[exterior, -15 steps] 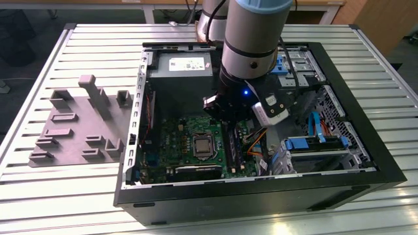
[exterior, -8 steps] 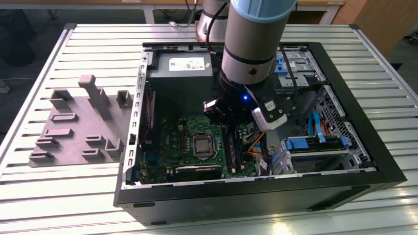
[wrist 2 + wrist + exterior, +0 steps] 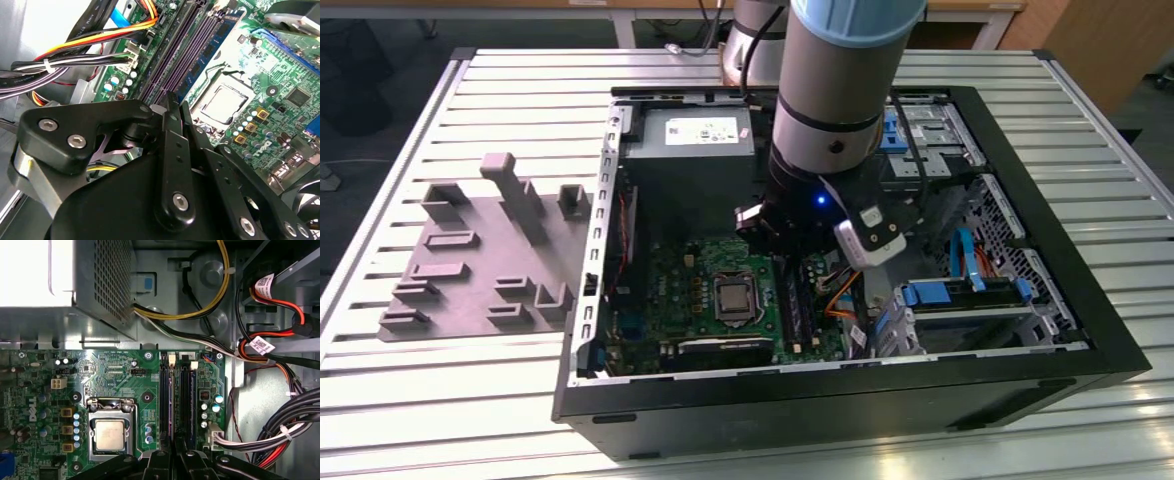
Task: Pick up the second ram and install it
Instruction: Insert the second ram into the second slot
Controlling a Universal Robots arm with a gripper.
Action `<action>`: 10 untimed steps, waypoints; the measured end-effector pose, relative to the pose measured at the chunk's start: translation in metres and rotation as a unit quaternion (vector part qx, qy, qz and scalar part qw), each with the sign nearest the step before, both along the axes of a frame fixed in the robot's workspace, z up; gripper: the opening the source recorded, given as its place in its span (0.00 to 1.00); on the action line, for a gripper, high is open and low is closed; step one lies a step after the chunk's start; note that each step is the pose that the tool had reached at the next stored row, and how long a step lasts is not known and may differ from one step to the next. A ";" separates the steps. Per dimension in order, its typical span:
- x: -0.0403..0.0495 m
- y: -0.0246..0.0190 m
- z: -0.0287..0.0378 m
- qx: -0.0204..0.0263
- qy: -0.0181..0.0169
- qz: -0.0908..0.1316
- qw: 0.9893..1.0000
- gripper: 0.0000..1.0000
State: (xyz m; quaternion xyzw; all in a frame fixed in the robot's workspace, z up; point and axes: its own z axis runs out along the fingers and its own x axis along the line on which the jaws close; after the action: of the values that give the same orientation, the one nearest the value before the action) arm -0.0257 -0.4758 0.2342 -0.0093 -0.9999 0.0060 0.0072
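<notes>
Your pincer [image 3: 783,240] is down inside the open computer case [image 3: 854,395], which lies on the slatted table [image 3: 454,420] near the edge at the exterior view's right. It hangs over the motherboard [image 3: 674,290], between the processor socket [image 3: 736,298] and the drive-bay side of the case.

In both wrist views the pincer [image 3: 172,102] [image 3: 175,452] sits directly over the bank of long memory slots [image 3: 167,400], lined up with their length and close above them. It is almost closed, but you cannot tell whether it is gripping anything, because its own black body covers the spot.

In the second wrist view you can make out one memory stick [image 3: 217,42], a green-blue board with dark chips. It stands upright in the slot nearest the processor socket [image 3: 222,102] and runs away from the pincer tip. You cannot tell whether this stick is the second ram, nor whether it touches the pincer. The neighbouring purple-edged slots [image 3: 175,55], on the side towards the bundled cables [image 3: 75,55], look unfilled.

A grey holder plate [image 3: 467,260] with upright pegs lies on the table beside the case, towards the edge at the exterior view's left, well apart from the pincer.
</notes>
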 end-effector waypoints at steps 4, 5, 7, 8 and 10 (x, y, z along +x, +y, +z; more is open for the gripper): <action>0.0002 0.0000 -0.0032 0.001 0.000 0.000 1.000 0.14; 0.0005 0.0000 -0.0047 0.001 0.000 0.000 1.000 0.14; 0.0006 -0.0001 -0.0074 0.002 0.000 -0.001 1.000 0.14; 0.0006 -0.0002 -0.0085 0.002 0.000 -0.002 1.000 0.14; 0.0006 -0.0003 -0.0107 0.002 0.000 -0.003 1.000 0.14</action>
State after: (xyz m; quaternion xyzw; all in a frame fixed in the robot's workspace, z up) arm -0.0250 -0.4761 0.2236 -0.0125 -0.9999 0.0043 0.0073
